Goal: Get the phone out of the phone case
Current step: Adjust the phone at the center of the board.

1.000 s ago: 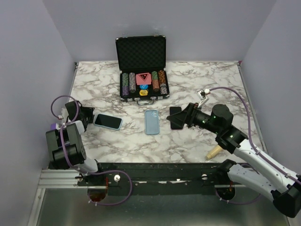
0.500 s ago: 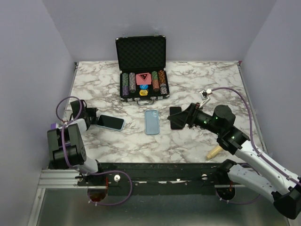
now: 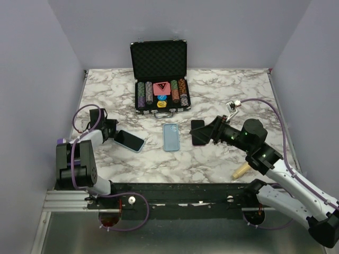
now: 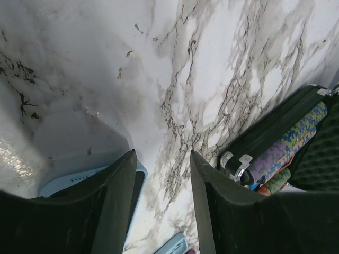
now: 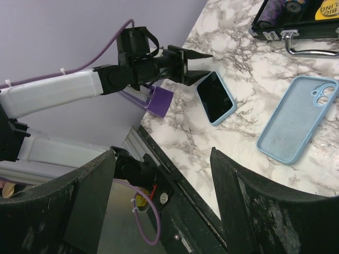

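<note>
A phone in a light blue case [image 3: 130, 141] lies screen up on the marble table at the left; it also shows in the right wrist view [image 5: 216, 97]. My left gripper [image 3: 113, 130] is open at the phone's left end, and its left finger [image 4: 106, 211] lies over the case's blue edge [image 4: 69, 179]. A second, empty light blue case [image 3: 170, 136] lies in the middle, with its camera cutout showing in the right wrist view [image 5: 296, 119]. My right gripper [image 3: 198, 132] is open and empty, just right of the empty case.
An open black poker chip case [image 3: 160, 79] stands at the back middle, and its corner shows in the left wrist view [image 4: 275, 143]. A small wooden piece [image 3: 241, 170] lies near the front edge on the right. The table's front rail [image 5: 175, 174] runs along the near edge.
My left gripper has moved right. The cased phone has shifted right and turned, its right end swinging toward the near edge. The right arm has barely moved.
</note>
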{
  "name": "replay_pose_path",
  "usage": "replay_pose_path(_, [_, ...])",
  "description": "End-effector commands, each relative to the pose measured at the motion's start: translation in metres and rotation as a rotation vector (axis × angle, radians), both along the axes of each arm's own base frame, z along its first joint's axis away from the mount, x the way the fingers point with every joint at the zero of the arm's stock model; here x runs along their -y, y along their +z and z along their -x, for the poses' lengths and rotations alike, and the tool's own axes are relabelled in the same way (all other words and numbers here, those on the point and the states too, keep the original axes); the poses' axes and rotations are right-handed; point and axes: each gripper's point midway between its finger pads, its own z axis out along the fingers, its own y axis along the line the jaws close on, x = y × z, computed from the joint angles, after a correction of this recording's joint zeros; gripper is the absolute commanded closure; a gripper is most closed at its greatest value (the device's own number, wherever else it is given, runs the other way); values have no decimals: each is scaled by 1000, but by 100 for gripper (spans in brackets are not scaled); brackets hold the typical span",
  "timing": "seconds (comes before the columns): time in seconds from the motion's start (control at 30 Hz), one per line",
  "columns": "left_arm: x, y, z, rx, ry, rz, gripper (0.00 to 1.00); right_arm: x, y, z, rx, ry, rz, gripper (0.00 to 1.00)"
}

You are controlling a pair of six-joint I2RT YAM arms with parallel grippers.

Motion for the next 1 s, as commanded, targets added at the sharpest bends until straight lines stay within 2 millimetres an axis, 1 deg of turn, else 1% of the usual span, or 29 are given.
replay_pose_path(0.0, [17,-6,21,-72,-22,23,47,3,-1,-3,3,-28,5,19])
replay_pose_path(0.07, [17,-6,27,-72,-31,-24,47,1,-5,-4,-9,-25,9,19])
replay_pose_path(0.17, [25,-3,37,-80,-101,-65,47,-2,-11,-5,-10,-9,3,20])
replay_pose_path(0.23, [33,0,41,-73,-154,-91,47,-6,-13,-5,-9,4,-6,20])
replay_pose_path(0.37, [53,2,50,-38,-240,-55,47,-9,-12,-5,-10,18,-10,19])
replay_pose_path(0.4, [55,3,51,-32,-259,-56,47,-8,-11,-5,-4,17,-12,19])
replay_pose_path(0.43, [68,5,55,-34,-318,-65,47,-8,-10,-4,-3,16,-14,20])
replay_pose_path(0.47, [70,8,56,-38,-347,-94,47,-7,-10,-3,-3,15,-16,19])
replay_pose_path(0.5, [73,14,58,-46,-386,-134,45,-5,-8,-2,3,12,-20,19])
replay_pose_path(0.53, [67,19,58,-61,-378,-211,42,-4,-9,-1,1,12,-18,19])
replay_pose_path(0.57, [67,25,63,-83,-397,-257,39,-3,-9,-1,6,6,-17,19])
replay_pose_path(0.6, [67,32,66,-97,-413,-295,34,-2,-10,1,4,6,-15,20])
replay_pose_path(0.63, [69,35,69,-110,-434,-318,23,-1,-11,2,5,5,-14,19])
replay_pose_path(0.67, [72,38,75,-139,-453,-331,4,1,-10,1,9,-3,-13,19])
replay_pose_path(0.7, [73,39,80,-157,-460,-338,1,2,-10,3,9,-1,-11,19])
replay_pose_path(0.77, [74,38,92,-190,-456,-322,1,4,-10,3,11,-10,-8,19])
replay_pose_path(0.83, [79,32,104,-230,-459,-275,1,6,-9,4,19,-13,-8,19])
replay_pose_path(0.87, [82,29,110,-261,-473,-249,1,6,-9,5,20,-14,-5,19])
replay_pose_path(0.97, [101,22,120,-330,-535,-143,1,8,-5,6,29,-17,-11,19])
